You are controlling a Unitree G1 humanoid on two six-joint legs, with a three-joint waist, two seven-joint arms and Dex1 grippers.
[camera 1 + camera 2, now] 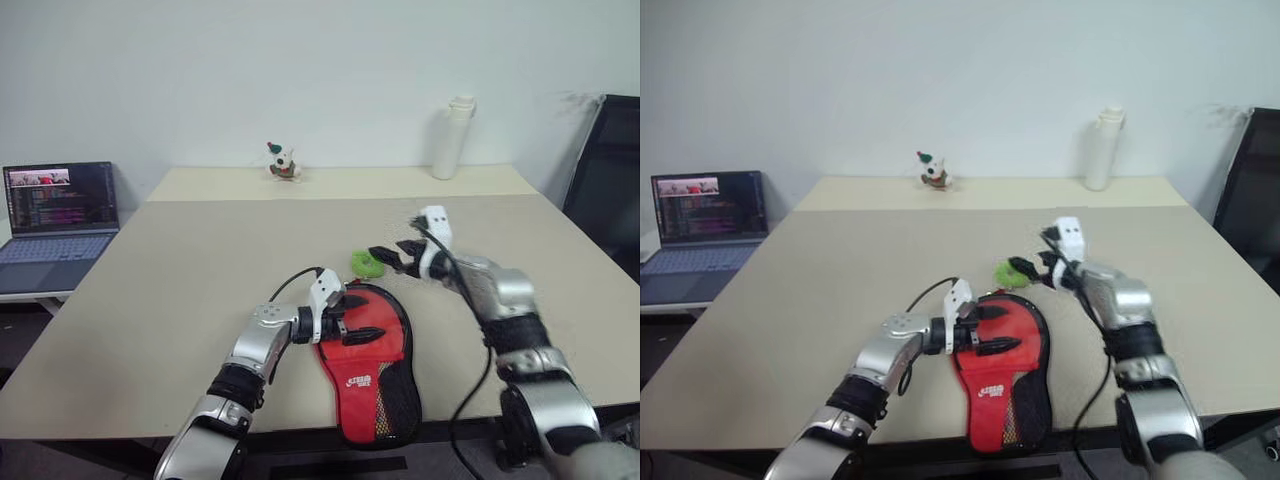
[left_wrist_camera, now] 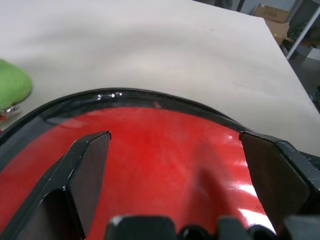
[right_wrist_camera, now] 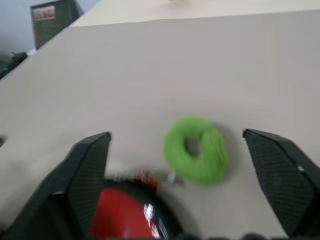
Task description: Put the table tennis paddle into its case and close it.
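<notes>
— Nearest the camera?

— Red fabric: the case [image 1: 370,370] lies flat at the table's [image 1: 200,280] near edge, its narrow end with white logo and black mesh toward the robot, its round end farther out.

— And the table tennis paddle [image 2: 165,150]?

— A glossy red face shows inside the black zipper rim at the round end, so the paddle seems to sit in the case; the wrist view is too close to be sure how far in it lies.

— The left gripper [image 1: 352,318]?

— Over that round end, pointing across it to the right, fingers spread wide with nothing between them. In its wrist view both black fingers [image 2: 87,170] stand apart above the red face.

— The right gripper [image 1: 392,256]?

— Raised off the table past the case's far end, pointing forward and left, jaws spread and holding nothing. A small green ring [image 3: 196,149] lies on the table beneath it, just beyond the rim.

— Farther out?

— A white bottle [image 1: 453,138] and a small figurine [image 1: 283,162] near the far edge, well apart, an open laptop [image 1: 58,215] on a side surface at left, and a dark chair [image 1: 610,180] at right.
</notes>
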